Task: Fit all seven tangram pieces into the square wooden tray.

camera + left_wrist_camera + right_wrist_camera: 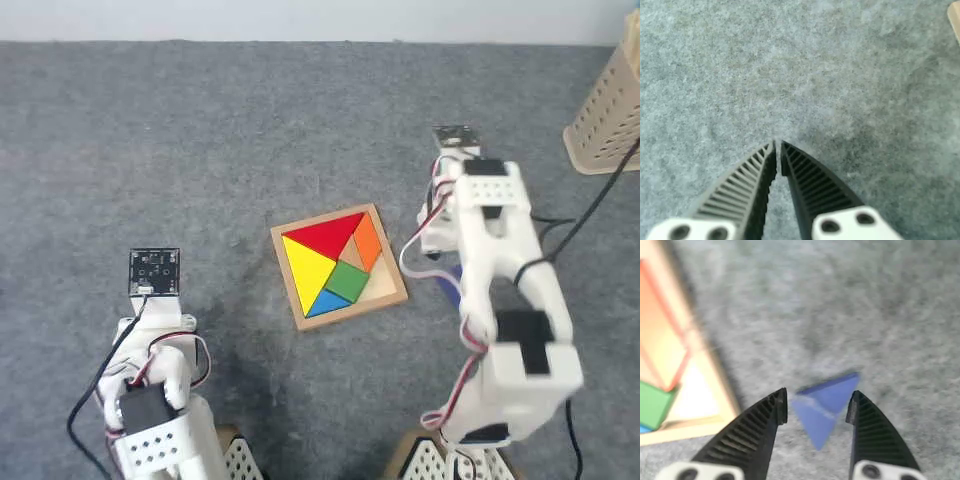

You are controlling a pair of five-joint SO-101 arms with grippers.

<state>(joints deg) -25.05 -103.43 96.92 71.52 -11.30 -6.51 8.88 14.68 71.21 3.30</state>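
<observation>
Right wrist view: right gripper spread open, straddling blue triangle flat on carpet beside wooden tray; one acute tip points toward gripper's base. Left gripper clenched, empty.

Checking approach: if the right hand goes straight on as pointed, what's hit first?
Probably the blue triangle, lying between the right hand's open fingers on the carpet; depth unclear.

Tray pale wood; red piece, yellow piece, orange piece, green piece, blue piece, perhaps tan piece; loose triangle violet-blue; counter mottled grey.
</observation>
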